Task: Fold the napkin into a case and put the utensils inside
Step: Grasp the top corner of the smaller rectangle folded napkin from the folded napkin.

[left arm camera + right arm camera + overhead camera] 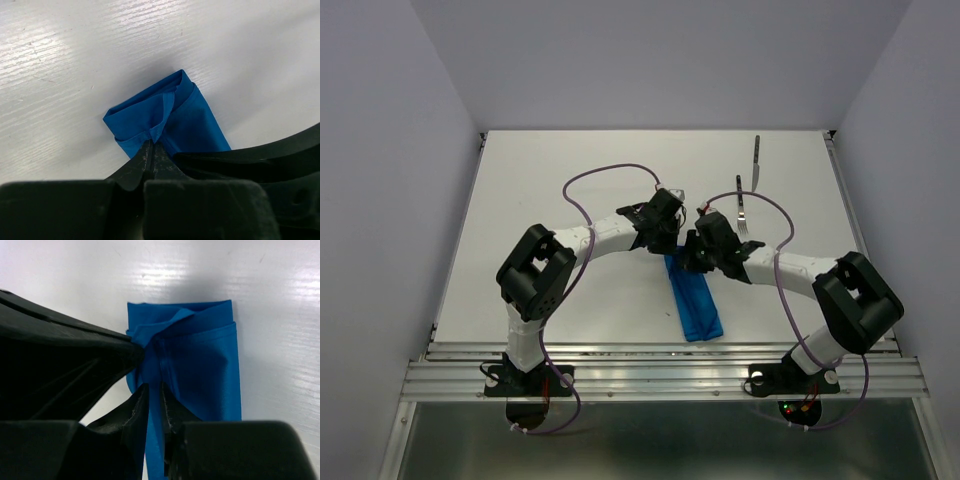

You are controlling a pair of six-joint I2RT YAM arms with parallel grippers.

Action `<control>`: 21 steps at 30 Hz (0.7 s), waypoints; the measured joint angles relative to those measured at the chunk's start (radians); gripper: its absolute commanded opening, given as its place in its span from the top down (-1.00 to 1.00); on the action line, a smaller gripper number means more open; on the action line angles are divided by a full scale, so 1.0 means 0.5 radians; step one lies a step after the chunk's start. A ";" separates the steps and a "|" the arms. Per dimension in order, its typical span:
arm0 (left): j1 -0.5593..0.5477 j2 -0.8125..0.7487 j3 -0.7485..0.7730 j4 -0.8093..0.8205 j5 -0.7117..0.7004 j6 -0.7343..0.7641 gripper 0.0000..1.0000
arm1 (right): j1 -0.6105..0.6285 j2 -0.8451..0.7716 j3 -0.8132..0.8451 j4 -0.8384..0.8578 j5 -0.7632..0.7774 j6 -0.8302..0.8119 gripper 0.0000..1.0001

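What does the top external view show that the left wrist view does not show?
Only the top view shows the fork and knife, which lie on the table apart from the napkin, and it shows the napkin's full folded length. Only the left wrist view shows the left jaws shut on an upper layer at the napkin's end, pulling it into a small peak. Both show the blue napkin and the white table.

1. A white bench [570, 180] with a fine streaked grain lies under soft, even light.
2. Plain pale grey-lilac walls close it in: left wall [380, 150], back wall [660, 60], right wall [920, 120].
3. A ribbed aluminium rail [660, 372] runs along its near edge.
4. Below the rail lies a dull grey metal panel [660, 445].
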 measured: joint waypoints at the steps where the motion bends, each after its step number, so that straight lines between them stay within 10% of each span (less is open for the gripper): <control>1: 0.000 0.000 0.000 0.007 0.005 -0.002 1.00 | 0.005 0.011 0.002 -0.032 0.005 -0.024 0.55; 21: 0.000 0.001 0.000 0.030 0.036 -0.013 1.00 | 0.154 0.090 0.115 -0.217 0.267 -0.134 0.46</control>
